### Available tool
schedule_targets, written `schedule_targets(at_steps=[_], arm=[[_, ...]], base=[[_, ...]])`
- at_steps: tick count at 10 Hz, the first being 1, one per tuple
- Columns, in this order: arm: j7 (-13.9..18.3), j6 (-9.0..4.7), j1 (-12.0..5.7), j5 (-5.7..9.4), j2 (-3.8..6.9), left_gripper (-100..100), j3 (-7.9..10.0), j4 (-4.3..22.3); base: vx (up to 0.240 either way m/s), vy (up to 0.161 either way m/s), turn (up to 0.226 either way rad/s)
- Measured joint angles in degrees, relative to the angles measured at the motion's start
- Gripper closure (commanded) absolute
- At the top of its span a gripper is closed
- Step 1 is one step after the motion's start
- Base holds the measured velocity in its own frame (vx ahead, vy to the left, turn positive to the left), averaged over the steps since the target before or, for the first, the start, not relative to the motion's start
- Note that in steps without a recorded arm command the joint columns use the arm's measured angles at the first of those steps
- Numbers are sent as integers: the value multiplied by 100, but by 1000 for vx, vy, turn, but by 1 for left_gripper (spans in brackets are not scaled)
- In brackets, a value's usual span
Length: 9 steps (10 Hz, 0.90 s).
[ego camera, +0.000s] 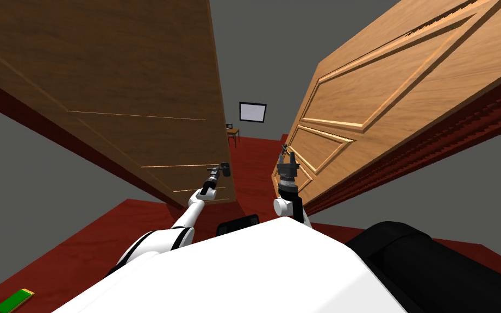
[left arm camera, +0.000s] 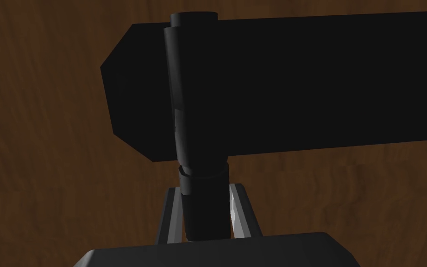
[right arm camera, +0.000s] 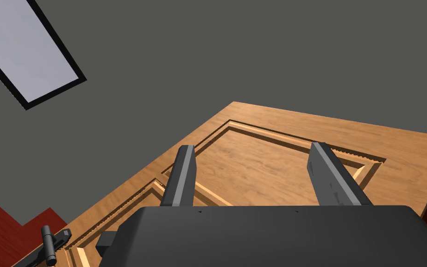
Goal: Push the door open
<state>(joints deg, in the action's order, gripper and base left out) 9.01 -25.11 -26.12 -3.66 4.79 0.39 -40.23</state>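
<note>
A dark brown door stands at my left, swung partly open. My left gripper is shut on its black lever handle. In the left wrist view the fingers press the sides of the round handle, which crosses a black plate on the door. A light wood panelled door stands at my right. My right gripper is open and holds nothing, close to the face of that door. Its small dark handle lies off to the side of the gripper.
Between the two doors a gap shows red floor, a small table and a framed picture on a grey wall. A green flat object lies on the floor at my near left. A bulky black shape sits at my near right.
</note>
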Motion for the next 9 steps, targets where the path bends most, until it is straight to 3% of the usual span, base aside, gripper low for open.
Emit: schedule_targets(at_steps=[3,5,6,9], arm=[[-60,-151,-152,45,28,100,127,261],[-91,-37,-14,64,43,100,194,96],[-132,-125,-157,83,41,100,261,328],[-192,-223,-202,142,103,100,421,481]], base=[[81,-74,49],[58,-59,27],[107,-91,38],[92,-88,50]])
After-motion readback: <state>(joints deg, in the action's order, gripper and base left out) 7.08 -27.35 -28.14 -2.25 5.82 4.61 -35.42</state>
